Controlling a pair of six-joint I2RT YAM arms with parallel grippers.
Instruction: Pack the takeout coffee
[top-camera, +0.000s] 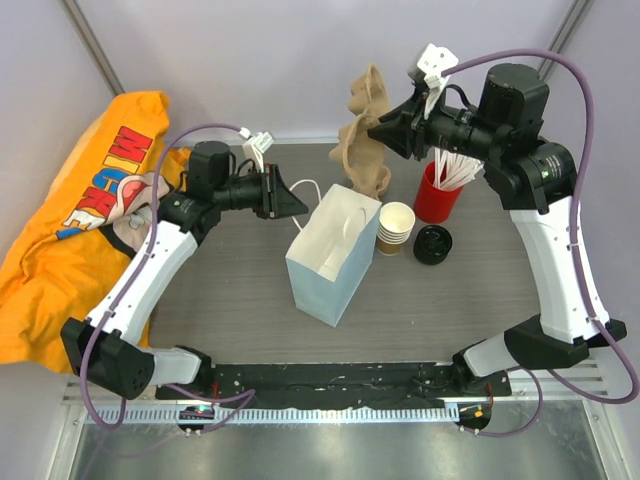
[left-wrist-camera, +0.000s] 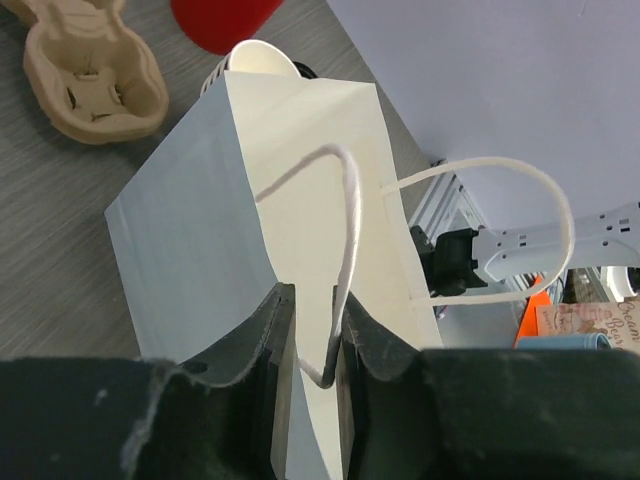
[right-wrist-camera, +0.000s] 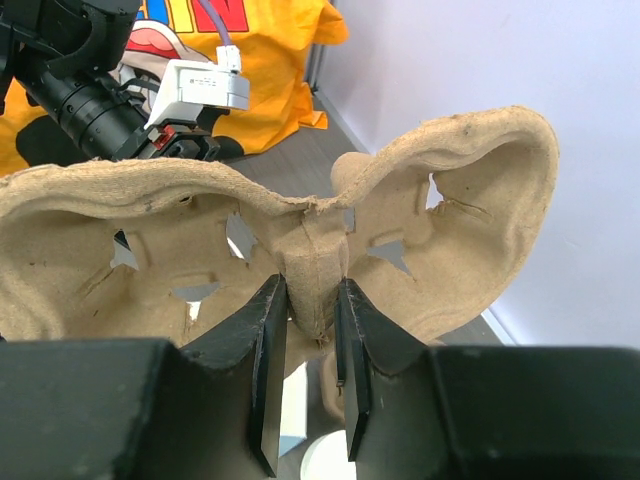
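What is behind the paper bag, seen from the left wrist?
A white-rimmed cup stack peeks over the paper bag, a red cup beyond; the bag covers the stack's lower part.

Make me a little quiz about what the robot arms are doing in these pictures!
1. True or false: the right gripper holds the pulp cup carrier.
2. The left gripper pinches which thing? A) a spoon B) the white paper bag C) a banana
3. Fill in: the white sticks stand in a ____ cup.
Key: 1 true; 2 B; 3 red.
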